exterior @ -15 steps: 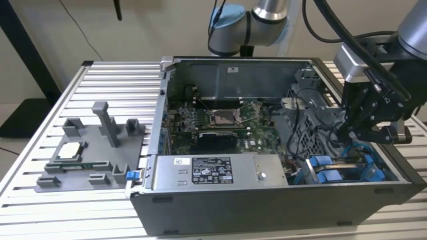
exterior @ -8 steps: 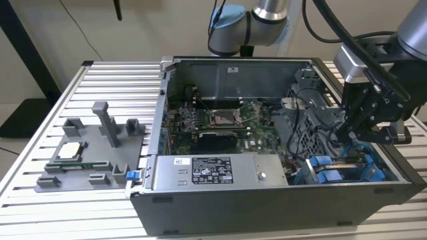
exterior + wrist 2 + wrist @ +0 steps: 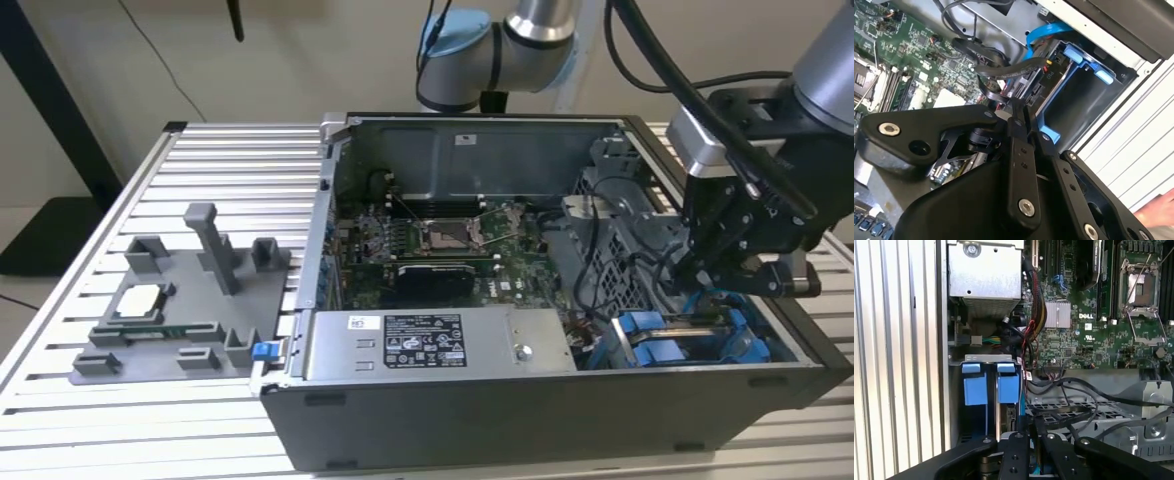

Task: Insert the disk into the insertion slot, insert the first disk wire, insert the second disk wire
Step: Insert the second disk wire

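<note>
- Sitting at the exterior view's left on the slatted aluminium table (image 3: 80, 420): grey fixture tray (image 3: 180, 325) with a CPU (image 3: 140, 300) lying in it and a small blue-handled block (image 3: 264, 351) at its edge, just beside the case.
- Open computer case (image 3: 534, 420) lies on its side in the middle; motherboard (image 3: 441, 245) with empty CPU socket (image 3: 445, 237) inside, grey power supply box (image 3: 441, 343) with white label toward the near wall.
- Perforated grey cage (image 3: 607, 270) stands between the motherboard and the gripper.
- Gripper (image 3: 727, 275) at the exterior view's right, lowered into the case, directly above the insertion slot (image 3: 687, 340) with its blue fittings.
- Insertion slot (image 3: 989, 385) in the first wrist view: two blue tabs side by side, bay sits against the case wall, just ahead of the fingertips.
- Second wrist view: gripper (image 3: 1021, 117) fingers nearly together, pinched on a black flat wire (image 3: 1004, 70) that runs toward the bay; tips close to the slot (image 3: 1074, 85), not inside it.
- Blue cable (image 3: 1046, 32) curves over the bay's far corner, apart from the fingers.
- Disk: blue carrier edges show in the bay, drive body itself too hidden to confirm.
- Person's hand (image 3: 1159, 212) at the edge in the second wrist view, well outside the case.
</note>
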{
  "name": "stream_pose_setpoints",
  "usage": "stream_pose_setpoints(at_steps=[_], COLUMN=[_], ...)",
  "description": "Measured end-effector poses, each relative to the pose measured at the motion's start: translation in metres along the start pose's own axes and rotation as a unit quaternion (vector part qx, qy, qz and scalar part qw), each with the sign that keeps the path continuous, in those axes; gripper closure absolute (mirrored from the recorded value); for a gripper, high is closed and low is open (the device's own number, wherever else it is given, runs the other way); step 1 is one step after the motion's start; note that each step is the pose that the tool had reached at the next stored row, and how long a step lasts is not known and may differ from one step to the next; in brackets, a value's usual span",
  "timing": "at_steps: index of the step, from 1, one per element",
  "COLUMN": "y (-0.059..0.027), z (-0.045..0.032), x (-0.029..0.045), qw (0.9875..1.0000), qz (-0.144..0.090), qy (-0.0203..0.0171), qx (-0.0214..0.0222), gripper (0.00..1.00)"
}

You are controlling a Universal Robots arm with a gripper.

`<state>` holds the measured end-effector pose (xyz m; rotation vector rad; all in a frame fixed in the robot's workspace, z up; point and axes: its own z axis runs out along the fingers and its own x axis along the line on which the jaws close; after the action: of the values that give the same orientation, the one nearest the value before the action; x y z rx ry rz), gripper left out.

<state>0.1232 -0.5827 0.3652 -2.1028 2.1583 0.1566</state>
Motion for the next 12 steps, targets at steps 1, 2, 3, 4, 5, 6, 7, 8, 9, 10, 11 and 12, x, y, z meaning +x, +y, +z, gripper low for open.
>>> stream_pose_setpoints(at_steps=[1,2,3,4,5,6,7,8,9,10,11,12], y=[0.0000,-0.0001,-0.0001,-0.0002,-0.0002,-0.0002,-0.0005,-0.0010,-0.0018,-0.0029,-0.0038,-0.0044], z=[0.0006,0.0013,0.0023,0.0032,0.0043,0.0054,0.0065,0.0077,0.0088,0.0100,0.0111,0.0120], x=[0.0014,0.0031,0.0049,0.0063,0.0074,0.0083,0.0091,0.0097,0.0102,0.0105,0.0107,0.0108], qw=[1.0000,1.0000,1.0000,1.0000,1.0000,1.0000,1.0000,1.0000,1.0000,1.0000,1.0000,1.0000], qz=[0.001,0.001,0.002,0.002,0.002,0.003,0.003,0.003,0.003,0.003,0.003,0.003], qy=[0.0001,0.0001,0.0000,0.0000,-0.0001,-0.0001,0.0000,0.0000,0.0000,0.0000,0.0000,0.0000], qx=[0.0001,0.0002,0.0003,0.0005,0.0006,0.0006,0.0007,0.0007,0.0007,0.0007,0.0008,0.0010], gripper=[1.00,1.00,1.00,1.00,1.00,1.00,1.00,1.00,1.00,1.00,1.00,1.00])
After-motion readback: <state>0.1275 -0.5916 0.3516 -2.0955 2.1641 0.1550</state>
